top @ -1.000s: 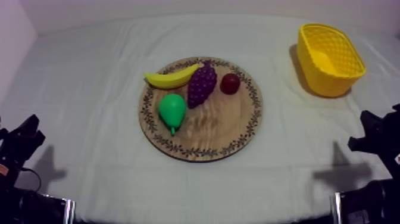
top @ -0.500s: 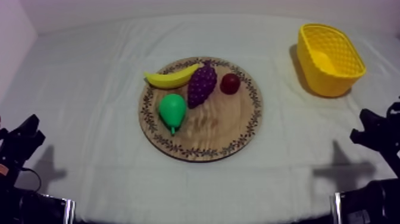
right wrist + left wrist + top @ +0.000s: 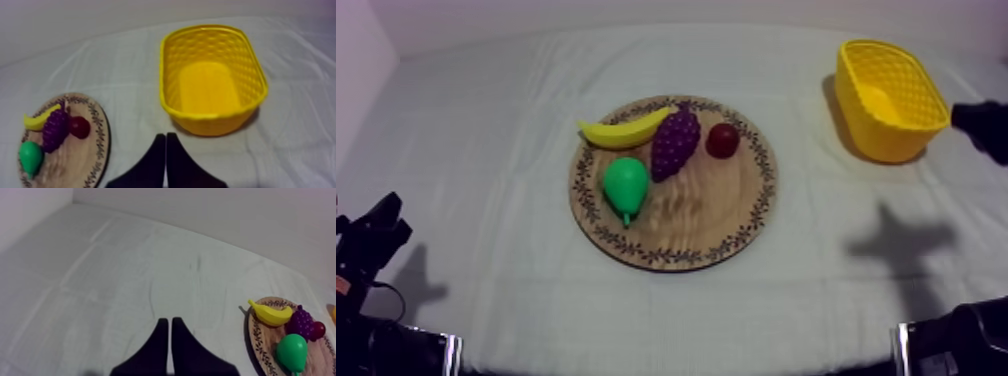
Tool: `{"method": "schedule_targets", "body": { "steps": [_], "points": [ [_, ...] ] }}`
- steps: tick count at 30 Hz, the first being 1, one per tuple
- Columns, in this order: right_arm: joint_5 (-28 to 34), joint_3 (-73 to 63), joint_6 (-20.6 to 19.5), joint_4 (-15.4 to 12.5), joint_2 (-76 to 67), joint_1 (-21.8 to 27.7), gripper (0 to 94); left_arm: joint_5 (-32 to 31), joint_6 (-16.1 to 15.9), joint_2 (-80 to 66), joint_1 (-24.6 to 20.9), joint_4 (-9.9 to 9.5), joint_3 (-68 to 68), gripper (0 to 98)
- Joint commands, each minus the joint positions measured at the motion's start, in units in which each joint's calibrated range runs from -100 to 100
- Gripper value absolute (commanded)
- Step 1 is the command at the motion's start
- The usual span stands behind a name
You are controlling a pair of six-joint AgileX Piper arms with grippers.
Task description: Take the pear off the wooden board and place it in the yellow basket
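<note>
While the pear (image 3: 626, 186) lies on the left part of the wooden board (image 3: 706, 225), neither arm touches it. On the board, the banana (image 3: 621, 130) lies along the far-left rim behind the pear. The grapes (image 3: 676, 142) lie just right of the pear, and the small red fruit (image 3: 722, 140) sits right of the grapes. The yellow basket (image 3: 891, 100) stands on the table (image 3: 486, 120) well right of the board and farther back. The left end effector (image 3: 169, 320), fingers pressed together into a narrow wedge on nothing, hangs well left of the board. The right end effector (image 3: 165, 135), likewise closed and empty, is well right of the board, near the basket.
</note>
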Motion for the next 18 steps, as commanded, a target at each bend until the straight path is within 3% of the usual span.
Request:
{"method": "schedule_targets", "body": {
  "steps": [1, 9, 18],
  "points": [
    [3.74, -13.28, -1.13, 0.08, 8.66, -1.25, 0.3, 0.01, 0.00, -0.02, 0.00, -0.01, -0.05, 0.1],
    [13.19, -29.23, -5.81, 2.18, 21.11, -10.12, 0.3, 0.01, 0.00, -0.02, 0.00, -0.01, -0.05, 0.1],
    [17.04, -37.50, -9.11, 2.87, 33.21, -19.11, 0.4, 0.01, 0.00, -0.02, 0.00, -0.01, -0.05, 0.1]
  ]
}}
